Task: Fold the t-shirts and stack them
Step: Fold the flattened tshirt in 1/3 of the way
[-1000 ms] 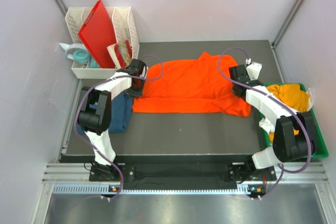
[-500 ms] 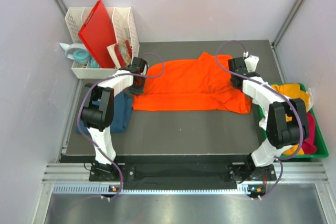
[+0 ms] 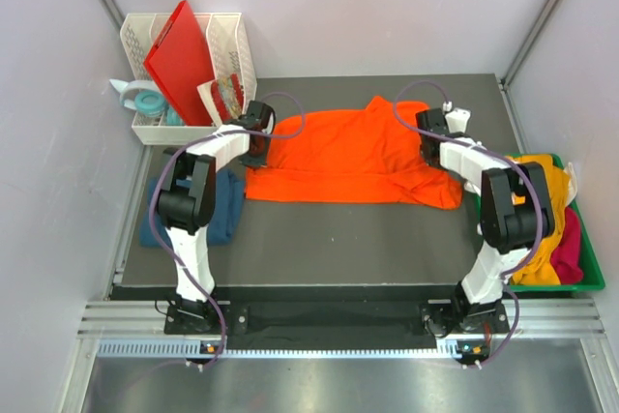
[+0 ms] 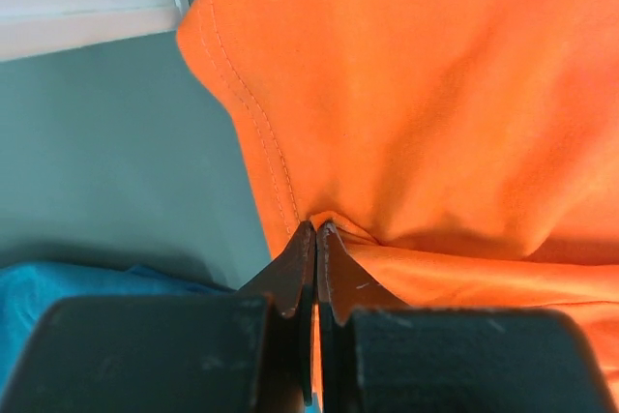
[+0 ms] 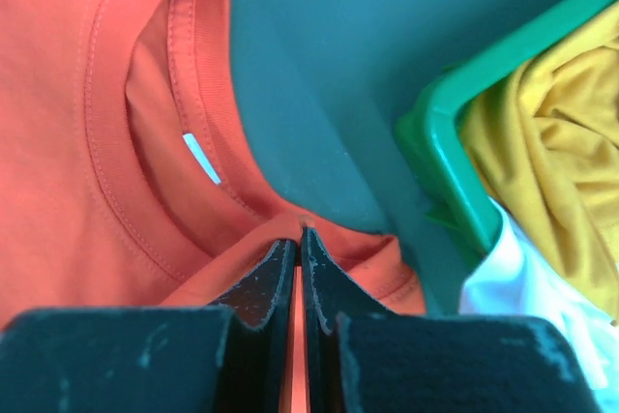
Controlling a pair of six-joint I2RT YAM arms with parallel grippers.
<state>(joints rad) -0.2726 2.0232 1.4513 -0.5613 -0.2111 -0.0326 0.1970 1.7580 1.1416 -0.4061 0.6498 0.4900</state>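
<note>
A bright orange t-shirt [image 3: 348,157] lies spread across the middle of the dark mat. My left gripper [image 3: 257,138] is shut on its left edge, and the hem is pinched between the fingertips in the left wrist view [image 4: 316,229]. My right gripper [image 3: 433,138] is shut on the cloth beside the collar [image 5: 300,231]. A dark teal-blue t-shirt [image 3: 211,202] lies folded at the mat's left edge. Mustard-yellow [image 3: 542,176], pink [image 3: 571,249] and white [image 3: 571,173] t-shirts lie heaped in the green bin [image 3: 592,282].
A white basket [image 3: 232,36] at the back left holds a red plastic board [image 3: 179,60]. A tape roll [image 3: 145,102] sits beside it. The green bin's corner [image 5: 435,132] stands close to the right of my right gripper. Walls enclose the table.
Both grippers have moved toward the back of the table with the orange t-shirt's edges pinched. The shirt's near edge has drawn back a little. More of the bin shows.
</note>
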